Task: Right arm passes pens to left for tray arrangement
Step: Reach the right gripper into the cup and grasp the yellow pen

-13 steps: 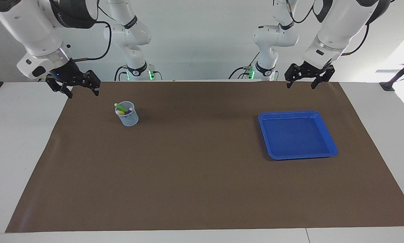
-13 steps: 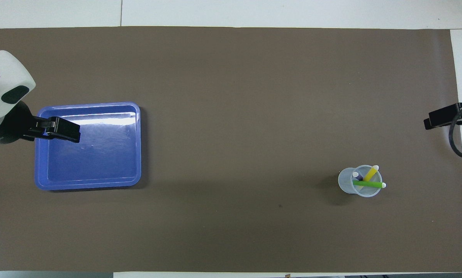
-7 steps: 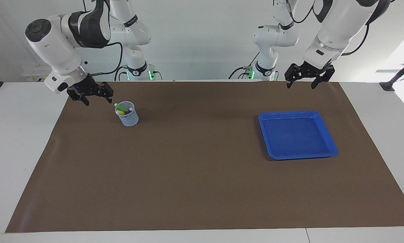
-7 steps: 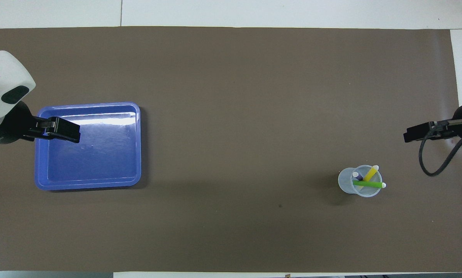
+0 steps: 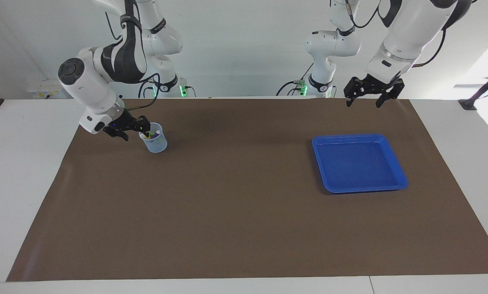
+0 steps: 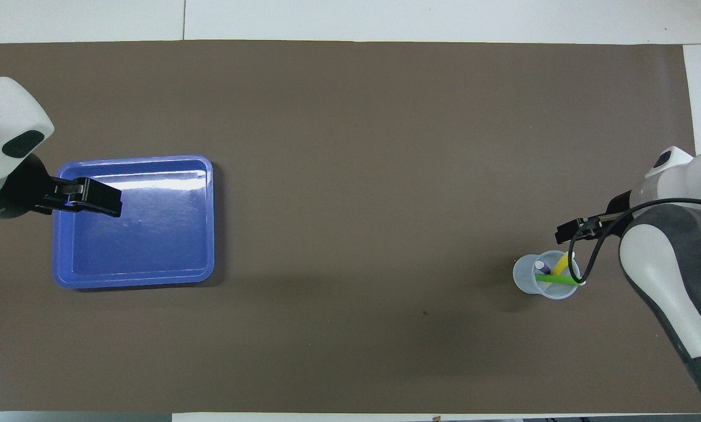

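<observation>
overhead view: pens (image 6: 555,272) lean in cup (image 6: 525,275), tips up.

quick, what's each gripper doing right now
left gripper: open, empty, waiting above the tray.
right gripper: open, coming down toward the pens in the cup.

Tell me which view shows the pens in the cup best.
The overhead view: it looks down into the cup, so the yellow pen, green pen and purple pen show separately. In the facing view the right gripper and the cup's wall hide most of them.
</observation>
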You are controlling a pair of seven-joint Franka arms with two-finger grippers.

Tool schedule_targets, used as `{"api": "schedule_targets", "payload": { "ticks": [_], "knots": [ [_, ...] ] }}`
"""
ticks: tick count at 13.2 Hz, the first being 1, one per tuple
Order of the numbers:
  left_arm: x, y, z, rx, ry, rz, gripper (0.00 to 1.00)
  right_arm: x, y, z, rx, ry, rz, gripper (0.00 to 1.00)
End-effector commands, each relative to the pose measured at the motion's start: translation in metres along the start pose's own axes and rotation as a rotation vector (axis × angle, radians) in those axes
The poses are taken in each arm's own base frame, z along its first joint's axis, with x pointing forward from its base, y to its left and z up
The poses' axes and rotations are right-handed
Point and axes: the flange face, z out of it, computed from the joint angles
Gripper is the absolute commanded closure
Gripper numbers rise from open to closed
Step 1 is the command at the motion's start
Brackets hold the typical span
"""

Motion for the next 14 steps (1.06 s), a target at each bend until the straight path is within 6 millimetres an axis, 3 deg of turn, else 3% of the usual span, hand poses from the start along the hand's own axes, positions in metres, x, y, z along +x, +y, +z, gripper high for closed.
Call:
{"api": "schedule_targets", "payload": {
  "ticks": [1, 3, 6, 12, 14],
  "knots": [
    [-0.003, -0.003, -0.001, -0.009, -0.006, -0.004, 0.0, -0.005, 0.003, 0.013, 0.017, 0.013, -0.04, 0.21],
    [-0.004, -0.003, -0.003, -0.009, 0.0, -0.004, 0.0, -0.008, 0.003, 0.022, 0.021, -0.003, -0.041, 0.24],
    [-0.004, -0.003, 0.001, -0.009, -0.004, -0.003, 0.0, -0.011, 0.003, 0.026, 0.022, -0.008, -0.04, 0.38],
    [-0.003, -0.002, 0.0, -0.009, 0.003, -0.003, 0.0, -0.017, 0.008, 0.031, 0.027, -0.019, -0.043, 0.44],
    [-0.003, -0.001, 0.0, -0.009, 0.003, -0.002, 0.0, -0.019, 0.008, 0.034, 0.028, -0.024, -0.043, 0.5]
  ]
}}
